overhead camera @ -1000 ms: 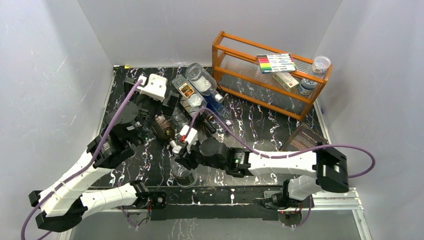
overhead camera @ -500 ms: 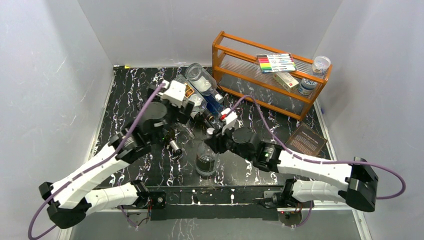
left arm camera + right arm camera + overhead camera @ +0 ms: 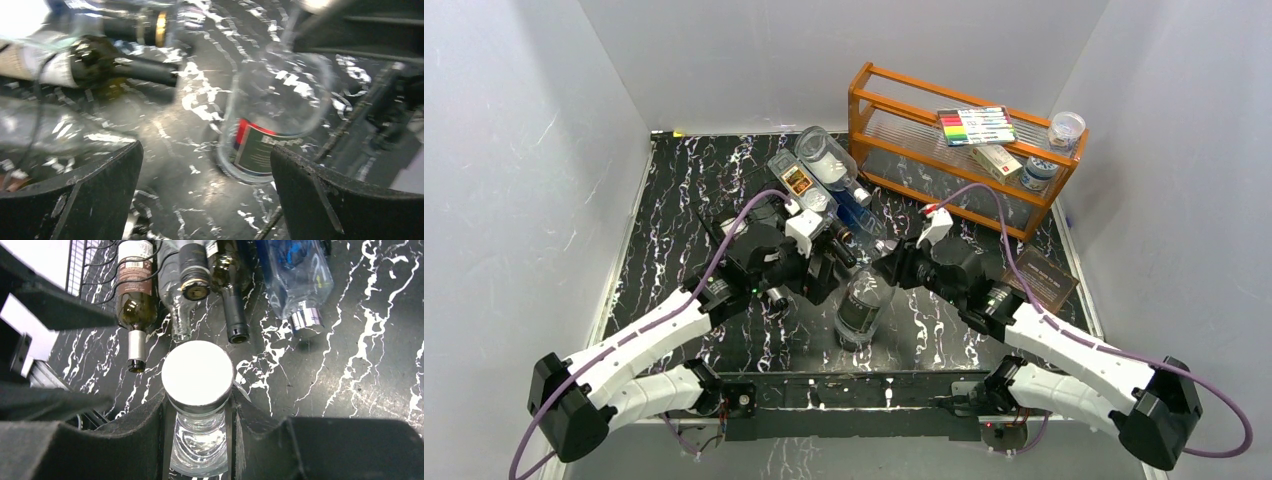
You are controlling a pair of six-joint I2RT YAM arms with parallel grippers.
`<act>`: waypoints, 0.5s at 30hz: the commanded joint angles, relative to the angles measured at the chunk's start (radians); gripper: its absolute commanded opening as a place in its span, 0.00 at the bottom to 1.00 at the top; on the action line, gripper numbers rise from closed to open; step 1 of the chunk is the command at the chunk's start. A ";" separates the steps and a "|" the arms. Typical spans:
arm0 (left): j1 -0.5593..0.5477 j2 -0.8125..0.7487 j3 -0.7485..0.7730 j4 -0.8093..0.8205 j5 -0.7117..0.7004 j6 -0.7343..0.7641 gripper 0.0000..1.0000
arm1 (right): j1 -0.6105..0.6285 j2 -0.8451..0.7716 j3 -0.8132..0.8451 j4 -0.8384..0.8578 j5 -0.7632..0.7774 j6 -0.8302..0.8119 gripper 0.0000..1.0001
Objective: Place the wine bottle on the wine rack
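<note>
The wine bottle (image 3: 859,308) is clear glass with a white cap (image 3: 197,371) and stands tilted on the black marble table. My right gripper (image 3: 888,266) is shut on its neck just under the cap, as the right wrist view (image 3: 198,407) shows. My left gripper (image 3: 820,274) is open and empty, just left of the bottle. In the left wrist view (image 3: 207,197) the bottle's lower body with a red and green label (image 3: 260,147) lies ahead between the fingers. The black wire wine rack (image 3: 97,275) holds several bottles (image 3: 809,185) lying side by side, beyond both grippers.
An orange wooden two-tier shelf (image 3: 894,115) stands at the back right with markers, a box and jars. A brown card (image 3: 1036,276) lies right of the right arm. Bottle necks (image 3: 234,315) stick out of the rack toward the held bottle.
My right gripper has carried the clear bottle rightward and toward the back. My left gripper has swung from the rack's far left end to just left of the bottle.
</note>
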 commanded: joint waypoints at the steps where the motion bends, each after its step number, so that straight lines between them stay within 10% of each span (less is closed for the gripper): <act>1: 0.005 -0.045 -0.067 0.214 0.229 -0.095 0.98 | -0.064 -0.003 0.067 0.094 -0.132 0.114 0.00; 15: 0.002 0.184 -0.094 0.450 0.305 -0.226 0.98 | -0.081 0.000 0.087 0.093 -0.217 0.129 0.00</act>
